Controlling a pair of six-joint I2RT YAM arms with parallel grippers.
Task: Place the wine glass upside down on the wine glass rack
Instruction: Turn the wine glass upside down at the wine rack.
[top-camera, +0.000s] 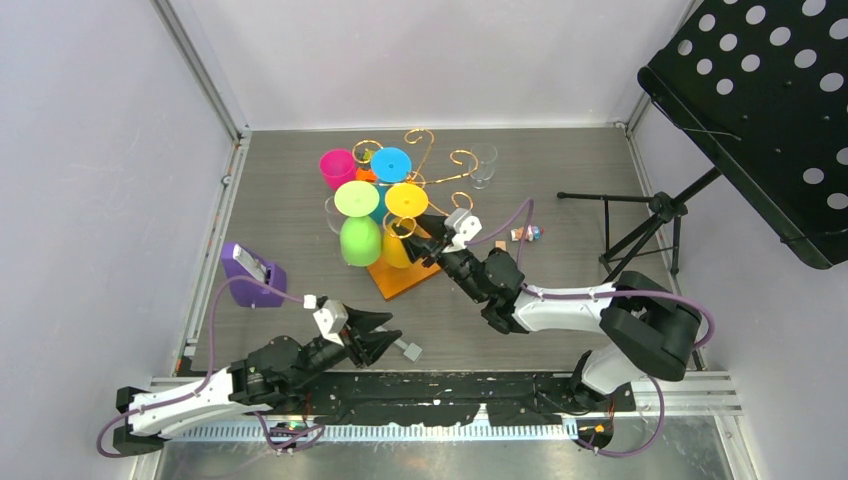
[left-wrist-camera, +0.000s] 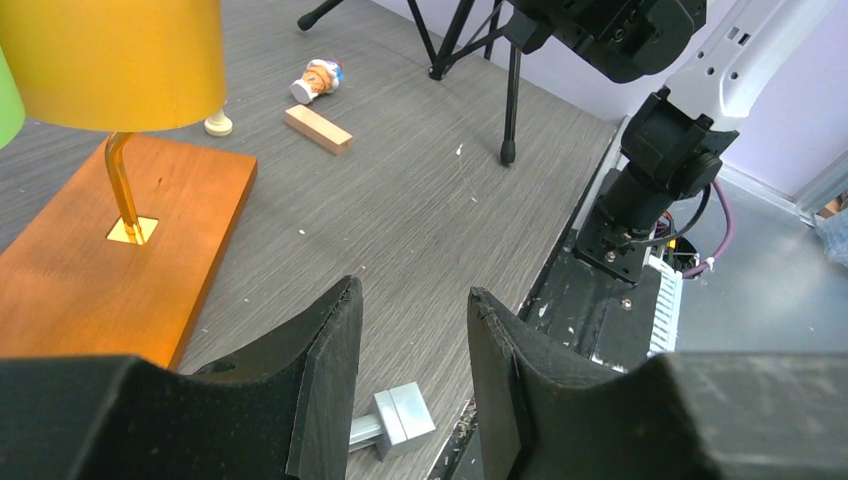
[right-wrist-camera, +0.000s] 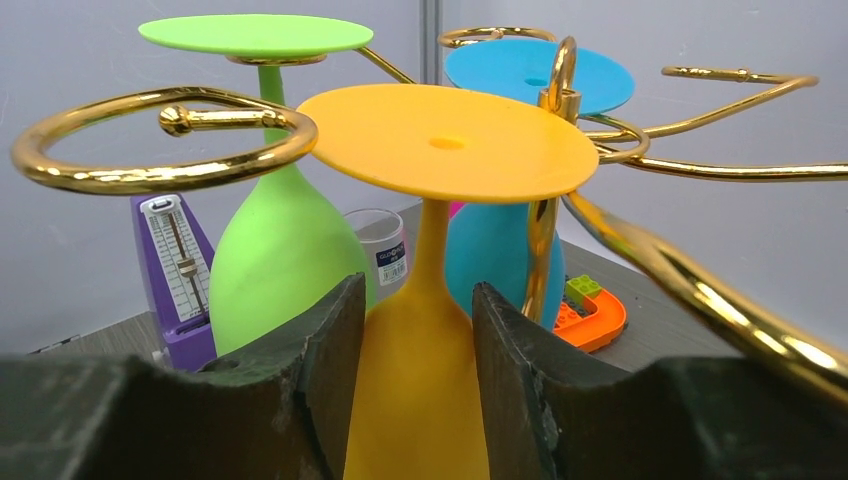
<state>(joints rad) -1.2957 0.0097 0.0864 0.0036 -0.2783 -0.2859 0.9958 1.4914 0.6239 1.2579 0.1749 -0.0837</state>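
One grey desk (top-camera: 560, 180) carries the wine glass rack (top-camera: 405, 278). Just right of the rack, the right end effector (right-wrist-camera: 415, 300) is closing on the yellow wine glass (right-wrist-camera: 430, 420), which hangs upside down on the rack, foot uppermost. Near the rack's base, the left end effector (left-wrist-camera: 413, 295) gapes, holding nothing.

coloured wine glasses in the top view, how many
4: pink back left of the rack, blue at the back, green front left, yellow front right. Others may be hidden.
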